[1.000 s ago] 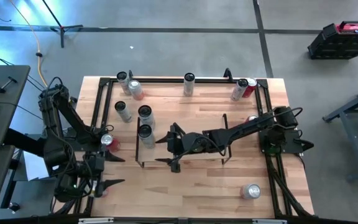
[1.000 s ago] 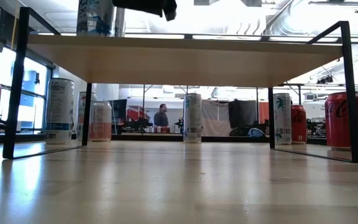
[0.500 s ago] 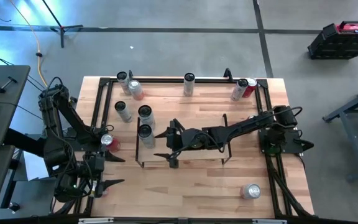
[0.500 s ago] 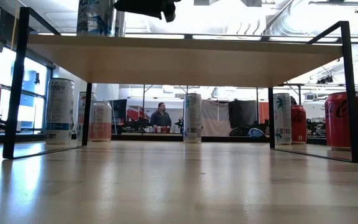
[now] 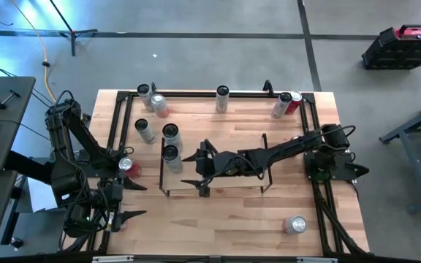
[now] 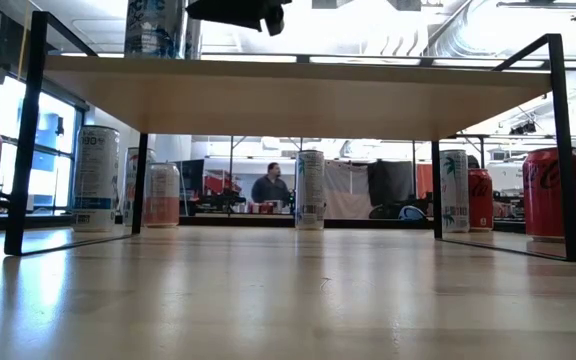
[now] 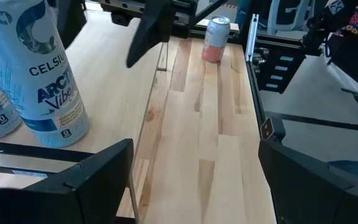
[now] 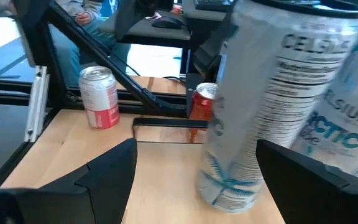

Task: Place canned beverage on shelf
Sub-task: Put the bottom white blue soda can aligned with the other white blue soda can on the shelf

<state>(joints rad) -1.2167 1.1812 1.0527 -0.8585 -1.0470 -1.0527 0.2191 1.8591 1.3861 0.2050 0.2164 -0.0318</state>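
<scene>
Left gripper [image 5: 126, 200]: parked at the desk's left front edge, clear of the shelf; fingers [image 7: 98, 171] spread wide, grasping nothing.
Desk [image 5: 232, 219]: light wood, edged with black rails; the broad front strip is open room, with one upright can [image 5: 295, 224] near its right front corner.
Red can [image 5: 126, 166]: stands at the desk's left edge, just beside the left arm.
Back-left cans [image 5: 152, 102]: a loose group stands at the left back, behind the shelf.
Shelf [image 5: 229, 186]: low board on thin black wire end frames, mid-desk, long axis running left to right; the low view shows clear space beneath it from end to end.
On the shelf: one Celsius can [image 5: 170, 155] at the left end; a second Celsius can [image 5: 169, 132] shows just behind it, and whether that one is on the board or on the desk I cannot tell.
Celsius can, axis: upright, long axis vertical, top toward the overhead camera.
Right gripper [image 5: 202, 171]: over the shelf's left half, just right of the Celsius can; fingers [image 8: 101, 171] released and spread, the can ahead of them, not between them.
Back rail: one can [image 5: 222, 98] at centre, two more [image 5: 286, 104] near the right back corner.
Right arm [image 5: 298, 150]: reaches in from the desk's right edge across the shelf.
Room behind: a person [image 6: 271, 187] is far off beyond the desk.
</scene>
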